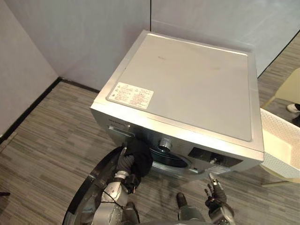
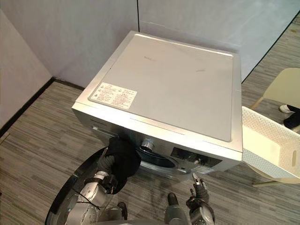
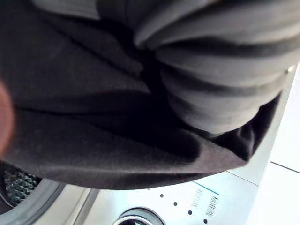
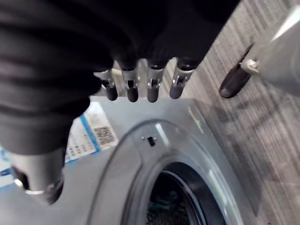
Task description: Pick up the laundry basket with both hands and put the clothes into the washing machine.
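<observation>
Grey plank floor (image 1: 51,136) and pale walls surround a silver washing machine (image 1: 187,79), its round door (image 1: 89,183) swung open to the robot's left. A white laundry basket (image 1: 281,136) sits close beside it on the right. A dark garment (image 1: 140,154) hangs at the drum mouth (image 4: 173,197), clutched in the left hand (image 1: 125,161), whose fingers are closed on the cloth. Lower right, the right hand (image 1: 214,190) is empty, fingers straight. If released short of the drum, the garment would likely slide onto the door or floor.
</observation>
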